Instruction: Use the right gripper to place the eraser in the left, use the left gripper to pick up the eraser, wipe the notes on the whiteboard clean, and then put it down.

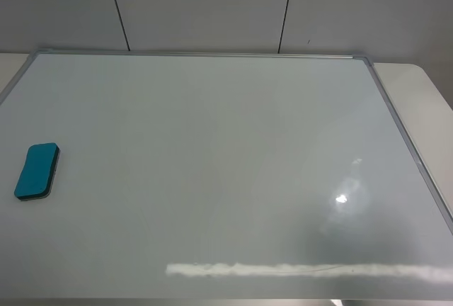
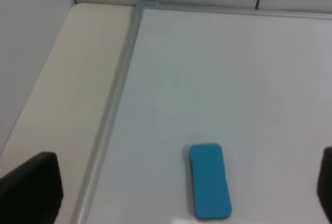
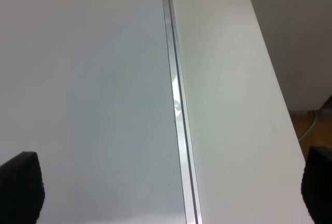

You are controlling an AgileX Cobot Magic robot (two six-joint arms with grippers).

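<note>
A teal eraser (image 1: pixel 37 171) lies flat on the left side of the whiteboard (image 1: pixel 212 178). The board surface shows no notes. It also shows in the left wrist view (image 2: pixel 209 181), lying between the spread black fingertips (image 2: pixel 31 187) of my left gripper (image 2: pixel 181 193), which is open, empty and above it. My right gripper (image 3: pixel 166 187) is open and empty, its fingertips (image 3: pixel 21 185) spread over the board's right frame edge (image 3: pixel 179 110). Neither arm shows in the exterior high view.
The whiteboard has a silver frame (image 1: pixel 407 139) and lies on a white table (image 1: pixel 425 100). A grey panelled wall (image 1: pixel 212 1) stands behind. The table's right edge and the floor (image 3: pixel 311 125) show in the right wrist view.
</note>
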